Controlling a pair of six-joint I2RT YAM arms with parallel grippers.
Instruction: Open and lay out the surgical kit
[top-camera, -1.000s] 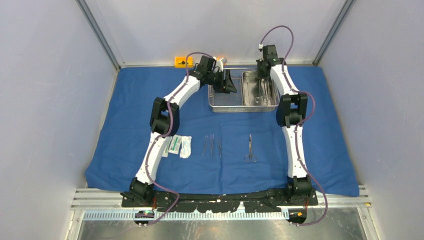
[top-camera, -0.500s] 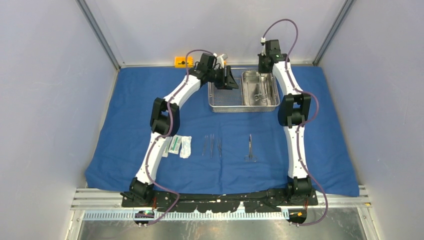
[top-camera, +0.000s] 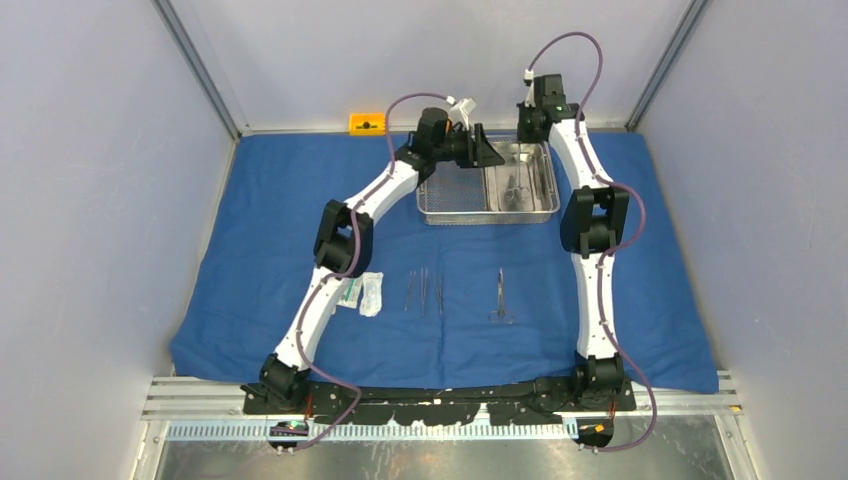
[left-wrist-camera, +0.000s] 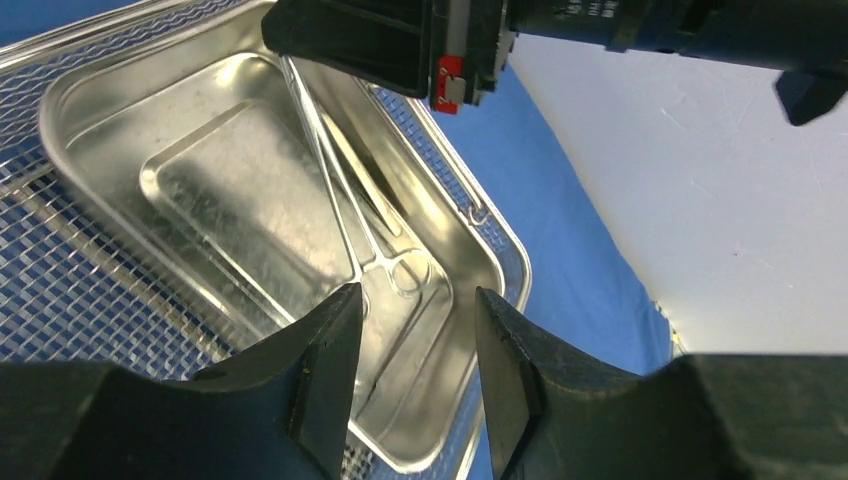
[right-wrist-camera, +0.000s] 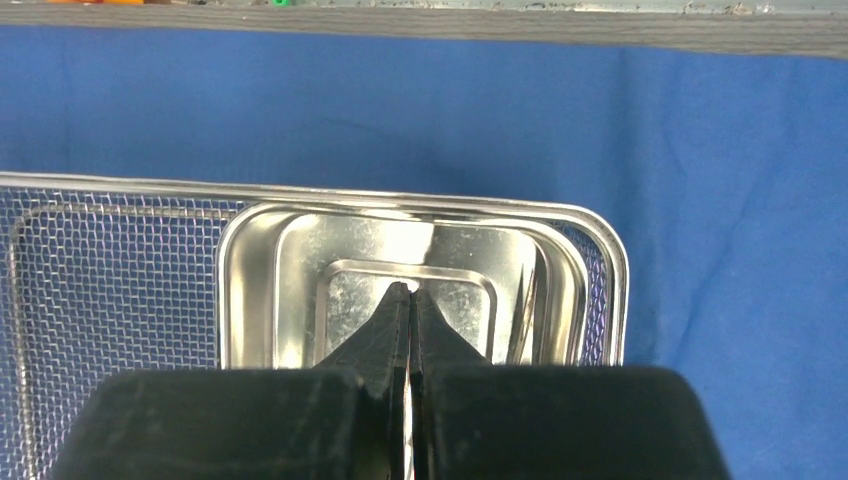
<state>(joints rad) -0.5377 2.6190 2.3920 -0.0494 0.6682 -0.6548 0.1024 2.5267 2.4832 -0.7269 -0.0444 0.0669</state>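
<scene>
Nearest me on the blue cloth wrap (top-camera: 650, 300) lay the packets (top-camera: 365, 293), the forceps (top-camera: 424, 290) and the scissors (top-camera: 501, 297), all in a row. And farther out, my left hand (left-wrist-camera: 415, 300) hung spread over the steel tray (top-camera: 545, 180) in the mesh basket (top-camera: 450, 195), above a ring-handled instrument (left-wrist-camera: 385, 255). My right hand (right-wrist-camera: 410, 290) was pressed together at the tray's far end.

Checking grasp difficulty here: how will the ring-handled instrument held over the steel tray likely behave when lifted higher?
The ring-handled instrument looks thin and rigid, so it is probably light. It hangs from my right hand over the polished steel tray, so it may swing as it lifts. If it is hinged, as its rings suggest, the halves could swing apart when gripped by one side.
</scene>
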